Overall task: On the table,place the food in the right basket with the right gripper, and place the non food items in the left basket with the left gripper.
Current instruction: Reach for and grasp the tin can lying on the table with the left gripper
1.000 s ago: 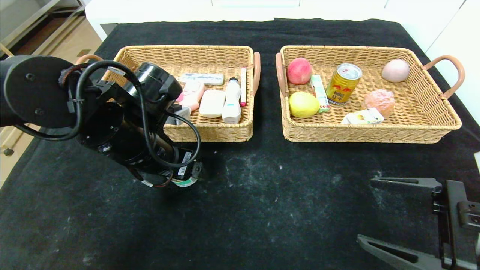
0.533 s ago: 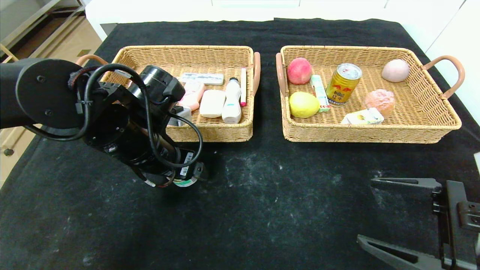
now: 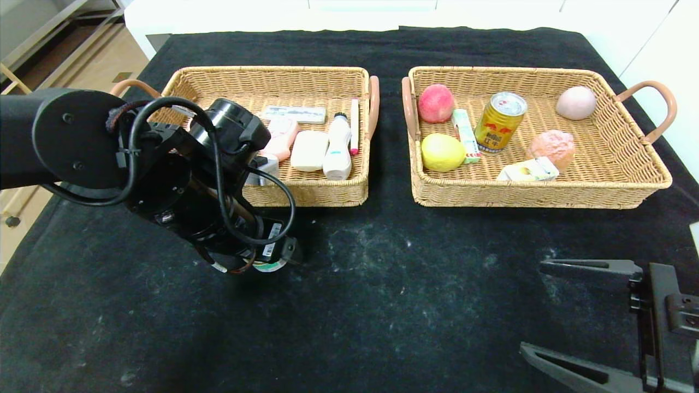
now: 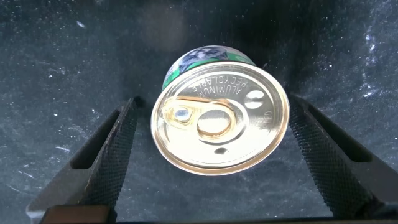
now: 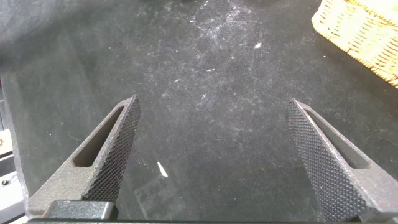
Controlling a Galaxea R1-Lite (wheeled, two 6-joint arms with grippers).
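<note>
A tin can with a gold pull-tab lid and a green label stands upright on the black table, in front of the left basket. My left gripper points down over it and is open, one finger on each side of the can, neither touching. In the head view only the can's edge shows under the left arm. My right gripper is open low over bare cloth at the near right, with nothing between its fingers.
The left basket holds a white soap bar, a white bottle, a pen and a pink item. The right basket holds a peach, a lemon, a gold can and other food.
The left arm has shifted slightly to the right over the can. The can, the baskets and the right arm have not moved.
</note>
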